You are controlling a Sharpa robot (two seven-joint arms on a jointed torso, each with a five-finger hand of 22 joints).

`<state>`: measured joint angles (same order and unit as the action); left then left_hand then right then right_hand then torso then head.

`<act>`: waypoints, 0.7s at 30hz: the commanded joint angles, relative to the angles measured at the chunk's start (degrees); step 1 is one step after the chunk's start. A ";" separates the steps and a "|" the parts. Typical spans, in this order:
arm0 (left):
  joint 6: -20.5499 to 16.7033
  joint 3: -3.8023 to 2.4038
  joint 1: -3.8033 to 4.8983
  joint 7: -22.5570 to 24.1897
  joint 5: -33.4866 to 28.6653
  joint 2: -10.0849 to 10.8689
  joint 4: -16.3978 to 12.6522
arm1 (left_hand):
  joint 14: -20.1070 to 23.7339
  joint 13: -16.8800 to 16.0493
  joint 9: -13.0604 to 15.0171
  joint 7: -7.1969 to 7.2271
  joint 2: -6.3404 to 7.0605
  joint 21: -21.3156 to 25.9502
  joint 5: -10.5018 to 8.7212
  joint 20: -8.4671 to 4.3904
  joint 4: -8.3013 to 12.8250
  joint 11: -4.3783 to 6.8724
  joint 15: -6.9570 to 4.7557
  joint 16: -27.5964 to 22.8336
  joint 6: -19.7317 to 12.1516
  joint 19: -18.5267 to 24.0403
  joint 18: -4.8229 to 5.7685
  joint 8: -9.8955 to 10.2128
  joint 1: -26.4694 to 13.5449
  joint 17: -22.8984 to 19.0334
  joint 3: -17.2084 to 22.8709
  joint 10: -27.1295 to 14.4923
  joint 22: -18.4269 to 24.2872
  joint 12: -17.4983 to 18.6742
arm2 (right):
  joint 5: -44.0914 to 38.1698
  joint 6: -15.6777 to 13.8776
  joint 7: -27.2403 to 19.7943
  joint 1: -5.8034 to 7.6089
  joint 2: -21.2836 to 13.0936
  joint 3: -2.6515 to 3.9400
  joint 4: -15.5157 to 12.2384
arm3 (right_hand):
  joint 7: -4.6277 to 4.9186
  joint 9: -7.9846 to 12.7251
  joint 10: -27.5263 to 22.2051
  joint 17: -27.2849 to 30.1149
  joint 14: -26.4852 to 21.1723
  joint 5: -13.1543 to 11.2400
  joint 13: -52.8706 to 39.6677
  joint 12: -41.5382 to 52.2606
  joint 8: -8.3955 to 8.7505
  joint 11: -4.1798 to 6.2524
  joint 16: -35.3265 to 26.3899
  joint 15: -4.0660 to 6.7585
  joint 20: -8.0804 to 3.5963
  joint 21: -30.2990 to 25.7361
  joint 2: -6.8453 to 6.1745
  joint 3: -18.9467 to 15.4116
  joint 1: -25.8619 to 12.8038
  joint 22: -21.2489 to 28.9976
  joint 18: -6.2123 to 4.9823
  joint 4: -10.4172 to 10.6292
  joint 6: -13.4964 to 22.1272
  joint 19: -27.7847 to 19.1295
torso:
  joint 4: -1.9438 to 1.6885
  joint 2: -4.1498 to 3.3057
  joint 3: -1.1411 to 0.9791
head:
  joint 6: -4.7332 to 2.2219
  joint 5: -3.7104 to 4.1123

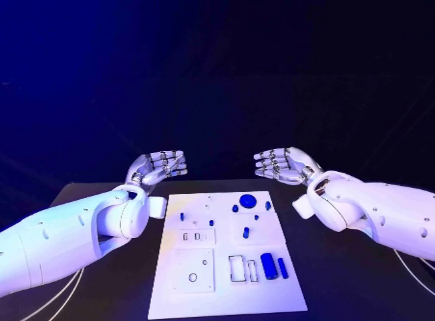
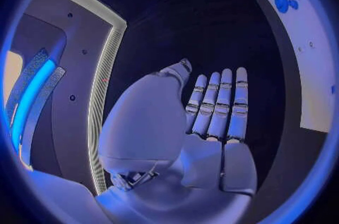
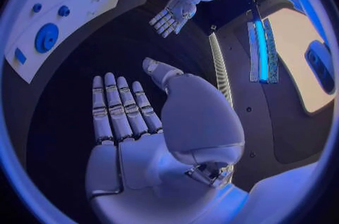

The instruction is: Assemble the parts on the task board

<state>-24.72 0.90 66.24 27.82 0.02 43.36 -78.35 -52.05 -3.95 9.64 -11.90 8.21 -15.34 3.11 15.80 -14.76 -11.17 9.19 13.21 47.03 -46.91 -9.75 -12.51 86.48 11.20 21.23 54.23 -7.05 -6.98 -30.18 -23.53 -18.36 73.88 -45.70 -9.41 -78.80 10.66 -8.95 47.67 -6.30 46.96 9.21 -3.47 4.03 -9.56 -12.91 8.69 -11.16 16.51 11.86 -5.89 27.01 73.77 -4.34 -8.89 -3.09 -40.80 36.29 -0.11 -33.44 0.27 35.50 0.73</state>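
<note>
Left hand (image 1: 158, 166): raised above the far left part of the desk (image 1: 101, 281), beyond the board's far left corner; palm turned toward the robot, fingers slightly curled and apart, holding nothing. In the left wrist view the fingers (image 2: 220, 102) lie straight and side by side, thumb off to one side.
Task board (image 1: 227, 257): white plate lying flat in the middle of the desk, between the two arms, touched by neither hand.
Parts on the far half: a round blue disc (image 1: 248, 200) near the far edge, with small blue pegs (image 1: 234, 208) just beside it and one upright blue piece (image 1: 246, 233) near the board's middle.
Parts on the near half: a larger blue cylinder (image 1: 268, 265) beside a thinner blue bar (image 1: 282, 268), both lying near the right edge.
Right hand (image 1: 282, 164): raised above the far right part of the desk, just beyond the board's far right corner; palm turned toward the robot, fingers loosely spread, empty. The right wrist view shows its fingers (image 3: 116, 105) extended against the dark backdrop beyond the desk.
</note>
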 commanded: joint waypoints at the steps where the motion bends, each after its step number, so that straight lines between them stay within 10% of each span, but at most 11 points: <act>1: 2.93 -0.13 0.20 -0.24 1.53 0.26 -0.88 | -1.55 0.04 0.09 -1.56 0.21 -0.89 -0.06 -0.39 0.20 0.34 -0.45 0.69 0.67 -1.31 -0.85 -0.34 -0.58 0.81 0.74 1.19 -0.30 0.20 | -11.74 2.20 2.36 0.31 0.05 0.10 0.03 | 3.81 -0.90 7.07 -1.02 7.98 0.93 -0.20 -0.06 -1.72 1.27 2.09 1.69 -0.44 2.65 -1.50 1.96 0.92 -0.44 -1.68 -0.65 -7.17 7.83 | -0.43 -0.69 0.00 | 0.03 0.20; 8: 3.97 -0.71 0.27 -0.65 2.51 1.58 -3.51 | -5.74 -0.19 0.85 -0.81 1.12 -4.05 -0.11 -2.11 1.02 1.47 -2.04 4.03 3.30 -4.56 -0.77 -1.54 -1.32 4.24 3.08 5.45 -1.67 0.63 | -22.21 4.66 6.49 1.22 0.43 0.27 0.54 | 2.53 -1.06 10.72 -3.14 15.11 0.90 -0.39 0.12 -2.28 2.79 4.93 3.94 -2.57 5.45 -2.85 2.89 1.00 -1.32 -1.77 -0.88 -9.44 13.50 | -1.24 -1.56 0.06 | 0.58 0.89; 15: 4.89 -0.86 0.29 -1.28 5.38 4.47 -9.13 | -6.33 -0.32 1.63 -0.90 2.30 -7.57 -0.09 -3.10 1.92 1.81 -2.81 9.78 3.63 -5.16 -0.53 -1.86 -2.67 8.98 4.94 7.62 -3.68 1.41 | -36.70 7.36 12.61 1.57 1.29 0.32 0.83 | 0.75 -1.53 15.40 -9.95 30.29 1.40 -0.65 0.00 -3.00 5.43 13.43 8.56 -8.00 15.18 -3.86 0.99 1.27 -6.14 -1.74 -1.32 -12.10 25.35 | -1.80 -3.16 0.21 | 0.78 1.47; 21: 5.19 -1.01 0.29 -1.63 6.53 6.57 -13.20 | -4.55 -0.44 2.43 -0.83 2.71 -12.78 -0.12 -3.75 3.22 1.95 -3.29 18.67 3.05 -4.37 -0.49 -2.16 -3.92 15.05 6.40 7.83 -7.04 2.10 | -46.05 6.61 16.45 1.64 2.15 0.34 1.05 | -0.40 -1.64 18.74 -17.74 37.94 1.50 -1.17 -0.20 -2.59 6.80 22.66 10.30 -10.58 23.12 -4.43 0.54 0.21 -10.96 -1.57 -0.64 -13.48 30.09 | -2.57 -4.25 0.38 | 0.98 2.18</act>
<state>-21.28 -0.04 66.44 26.48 4.38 49.69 -90.83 -56.77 -4.36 12.05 -12.76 11.06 -27.92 3.11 12.26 -11.52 -9.31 5.84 31.51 50.41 -51.36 -9.74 -14.46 83.03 26.02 27.47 61.76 -13.98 -5.04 -66.07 -18.29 -6.18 75.45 -43.71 -9.11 -77.81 10.24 -10.54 65.90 -23.36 83.01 10.58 -4.59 4.02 -12.19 -6.37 30.45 -1.08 6.21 34.18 -10.17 27.53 74.16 -14.85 -9.78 -4.00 -54.05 65.75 -2.20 -36.86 0.54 36.42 2.66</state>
